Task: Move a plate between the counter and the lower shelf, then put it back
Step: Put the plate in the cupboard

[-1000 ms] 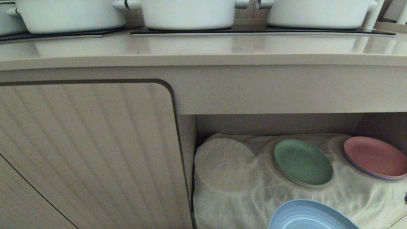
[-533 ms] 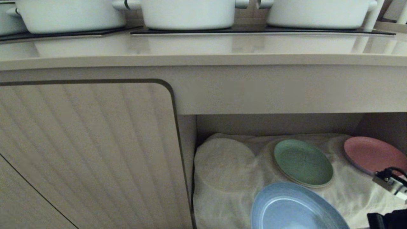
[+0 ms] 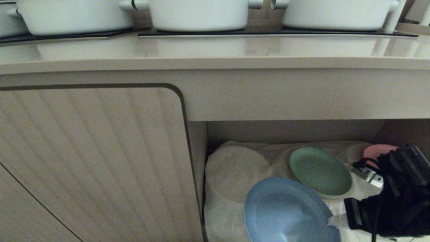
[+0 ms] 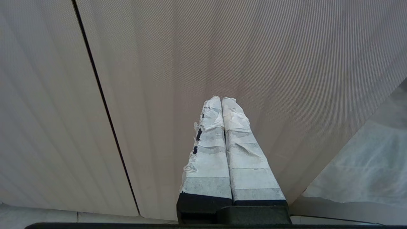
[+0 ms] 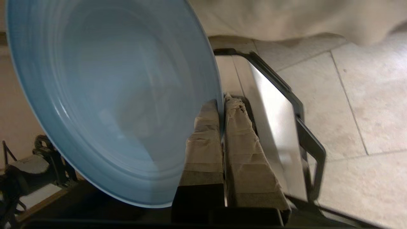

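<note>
Light-blue plate (image 3: pixel 285 211) pinched by its rim in right pincer (image 5: pixel 222 105), tilted over lower shelf (image 3: pixel 235 174) cloth to clear worktop (image 3: pixel 215 64) edge; left pincer (image 4: pixel 222 101) closed, empty.

the right arm (image 3: pixel 399 198) hides most of the pink plate (image 3: pixel 378 151); the frame's bottom edge cuts the light-blue plate (image 3: pixel 282 211).

A: What do we see up top?
B: We see three white pots (image 3: pixel 198 13) in a row.

A: And below?
B: A ribbed beige cabinet door (image 3: pixel 90 161); we also see a green plate (image 3: pixel 319 172), and a pink plate (image 3: pixel 376 151) mostly hidden.
</note>
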Available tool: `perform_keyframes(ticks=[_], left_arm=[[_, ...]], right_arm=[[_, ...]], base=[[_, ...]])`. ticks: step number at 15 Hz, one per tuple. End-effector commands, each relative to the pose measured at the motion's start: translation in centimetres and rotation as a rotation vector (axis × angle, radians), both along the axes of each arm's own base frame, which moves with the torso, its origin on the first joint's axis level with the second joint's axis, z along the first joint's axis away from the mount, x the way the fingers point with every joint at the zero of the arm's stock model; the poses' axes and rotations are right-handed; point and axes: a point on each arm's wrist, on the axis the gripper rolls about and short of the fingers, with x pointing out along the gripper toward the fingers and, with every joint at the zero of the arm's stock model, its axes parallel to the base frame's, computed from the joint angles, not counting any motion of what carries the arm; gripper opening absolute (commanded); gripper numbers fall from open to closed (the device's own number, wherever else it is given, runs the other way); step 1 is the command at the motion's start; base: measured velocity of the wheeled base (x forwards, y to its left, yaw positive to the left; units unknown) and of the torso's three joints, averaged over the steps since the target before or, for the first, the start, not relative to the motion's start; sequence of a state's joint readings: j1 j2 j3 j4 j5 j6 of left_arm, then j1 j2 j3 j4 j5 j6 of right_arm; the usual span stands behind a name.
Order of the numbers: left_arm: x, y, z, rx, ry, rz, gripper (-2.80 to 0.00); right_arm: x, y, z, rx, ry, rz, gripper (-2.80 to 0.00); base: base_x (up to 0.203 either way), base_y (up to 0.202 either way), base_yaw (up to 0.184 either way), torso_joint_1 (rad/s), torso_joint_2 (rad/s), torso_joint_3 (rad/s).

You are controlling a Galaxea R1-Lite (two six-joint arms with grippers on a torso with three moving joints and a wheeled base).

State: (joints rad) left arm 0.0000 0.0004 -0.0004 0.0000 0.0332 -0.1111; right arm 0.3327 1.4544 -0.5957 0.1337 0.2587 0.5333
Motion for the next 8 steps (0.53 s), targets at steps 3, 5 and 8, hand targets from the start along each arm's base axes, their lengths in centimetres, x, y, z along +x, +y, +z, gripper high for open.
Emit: perform_keyframes(ticks=[3,5,8], left_arm=[[0.0,0.0,0.0,-0.001,-0.002,0.001,-2.80],[0.0,0.0,0.0,-0.001,0.000,0.001,-2.80],[0.0,0.0,0.0,-0.001,0.000,0.001,-2.80]], right_arm=[[2.4,2.0,-1.9,0.007,0.053,0.011,-2.80],[3.6,2.8,-2.3,0.019,0.049,0.006,-2.80],[5.8,3.8,-2.3,0.034,0.033,-0.002,-2.80]], base=[[0.000,0.000,0.000,0.000,0.00,0.000],[0.000,0.000,0.000,0.000,0.00,0.000],[0.000,0.000,0.000,0.000,0.00,0.000]])
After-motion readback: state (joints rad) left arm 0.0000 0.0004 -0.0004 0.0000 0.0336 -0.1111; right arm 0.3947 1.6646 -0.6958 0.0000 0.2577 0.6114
